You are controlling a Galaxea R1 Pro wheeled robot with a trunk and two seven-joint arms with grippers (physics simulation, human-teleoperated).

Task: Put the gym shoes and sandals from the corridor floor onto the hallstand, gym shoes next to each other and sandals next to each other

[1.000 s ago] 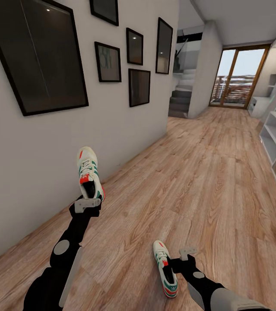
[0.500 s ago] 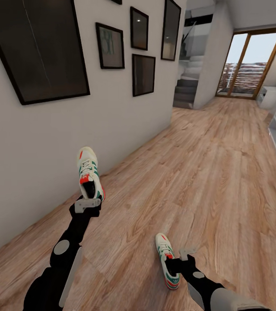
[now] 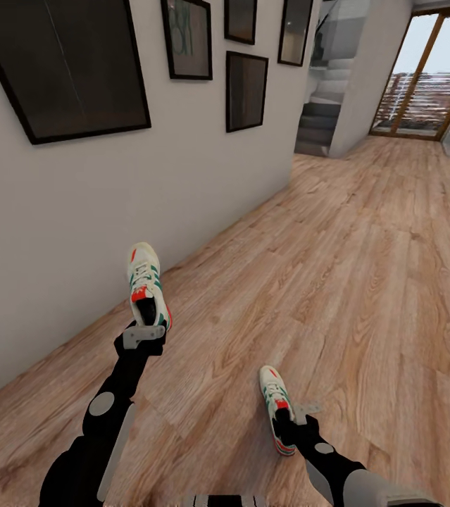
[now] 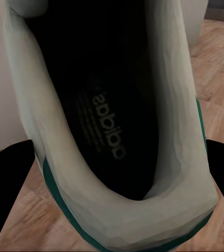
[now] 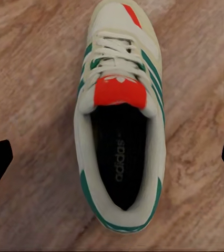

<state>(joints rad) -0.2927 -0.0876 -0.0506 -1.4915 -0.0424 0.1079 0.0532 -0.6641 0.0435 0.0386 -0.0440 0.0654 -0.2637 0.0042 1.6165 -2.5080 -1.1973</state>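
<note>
Step judged: second pickup, one shoe in hand, one on the ground.
- Found left gripper (image 3: 145, 332) clamped on heel of first gym shoe (image 3: 146, 285), toe up, at 8 o'clock in head view, close to the wall (image 3: 55, 232).
- Found right gripper (image 3: 293, 417) spread wide over second gym shoe (image 5: 120, 131), lying flat on corridor floor (image 3: 365, 267) at 5 o'clock, toe toward 12.
- Advised: lower straight down over the heel collar, one finger either side, close only once both pads flank the sides; keep left arm steady meanwhile.
- Risk judged: a nudge sliding the shoe on smooth laminate.

Surface and room:
- Light wood plank, bare, running to 1 o'clock.
- White wall 9 to 12, hung with dark framed pictures (image 3: 63, 63).
- Glazed door (image 3: 429, 84) at 1 o'clock; stairs (image 3: 320, 127) beside it.
</note>
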